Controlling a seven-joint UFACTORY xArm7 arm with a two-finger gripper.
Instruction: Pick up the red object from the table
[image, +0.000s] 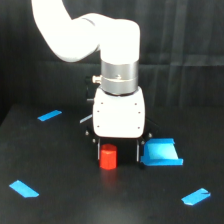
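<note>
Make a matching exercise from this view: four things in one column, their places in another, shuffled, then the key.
Things:
1. red object
2. blue square piece
3. gripper
4. tape strip

Places:
A. far back on the table, the exterior view's left
B. around the red block
C. between the black fingers
D. beside the gripper, the exterior view's right

Pairs: 1-C, 2-D, 3-B, 4-A
</note>
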